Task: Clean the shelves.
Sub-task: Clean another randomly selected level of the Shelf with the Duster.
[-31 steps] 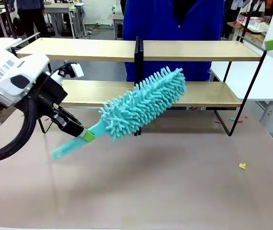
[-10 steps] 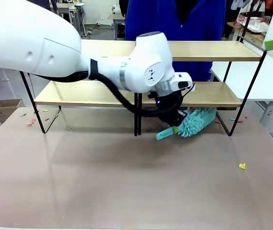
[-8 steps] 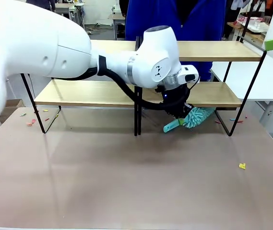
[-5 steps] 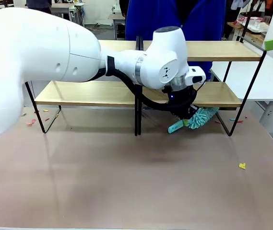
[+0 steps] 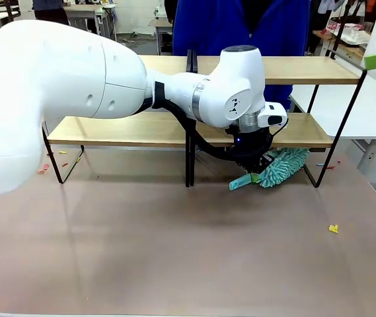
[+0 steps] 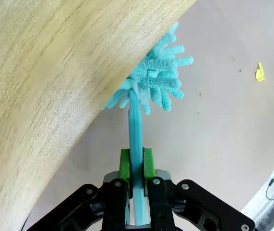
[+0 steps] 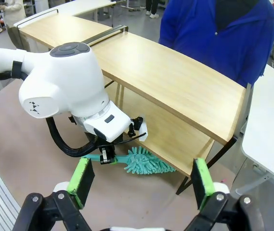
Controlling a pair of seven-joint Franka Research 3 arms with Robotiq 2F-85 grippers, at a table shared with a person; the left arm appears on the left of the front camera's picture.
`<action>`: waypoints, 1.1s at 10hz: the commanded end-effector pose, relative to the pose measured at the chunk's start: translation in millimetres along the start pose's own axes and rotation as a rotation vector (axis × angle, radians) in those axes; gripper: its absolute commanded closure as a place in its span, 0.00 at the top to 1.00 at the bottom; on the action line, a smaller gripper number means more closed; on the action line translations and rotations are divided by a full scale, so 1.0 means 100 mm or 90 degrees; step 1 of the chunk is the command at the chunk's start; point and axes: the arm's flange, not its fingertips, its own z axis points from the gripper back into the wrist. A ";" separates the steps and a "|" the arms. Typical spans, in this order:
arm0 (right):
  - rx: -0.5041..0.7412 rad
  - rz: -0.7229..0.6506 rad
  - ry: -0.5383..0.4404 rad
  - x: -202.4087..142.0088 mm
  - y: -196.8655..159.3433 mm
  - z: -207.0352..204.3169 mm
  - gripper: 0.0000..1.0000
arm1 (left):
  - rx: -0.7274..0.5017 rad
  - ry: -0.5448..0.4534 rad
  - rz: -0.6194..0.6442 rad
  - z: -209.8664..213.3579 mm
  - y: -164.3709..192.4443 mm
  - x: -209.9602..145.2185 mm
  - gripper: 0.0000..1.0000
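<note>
The shelves [image 5: 121, 129] stand across the far side of the table, two light-wood boards on a black frame. My left gripper [image 5: 254, 172] reaches under the right half of the lower board, shut on the handle of a teal fluffy duster [image 5: 285, 166]. The duster's head lies on the table beneath that board. In the left wrist view the green pads [image 6: 124, 165] clamp the teal handle [image 6: 135, 125], and the duster head [image 6: 157, 82] pokes out from under the board [image 6: 40, 72]. My right gripper [image 7: 141, 180] hovers off to the right of the shelves [image 7: 175, 77], open, nothing between its fingers.
A person in a blue top [image 5: 240, 26] stands behind the shelves. A yellow scrap [image 5: 334, 228] lies on the table at the right, and small bits [image 5: 45, 168] lie by the left leg. A white table [image 5: 373, 112] adjoins on the right.
Three seconds ago my left gripper held the duster in the air at the left. Over the last second it has slid rightward with the duster under the lower board.
</note>
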 end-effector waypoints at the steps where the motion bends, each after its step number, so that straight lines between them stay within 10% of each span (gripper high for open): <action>1: -0.001 0.001 -0.001 0.00 0.00 -0.01 1.00 | -0.020 0.035 -0.151 0.23 0.02 -0.18 0.12; 11: -0.001 0.001 -0.001 0.00 0.00 -0.01 1.00 | -0.059 0.129 -0.384 0.69 -0.25 -1.52 0.12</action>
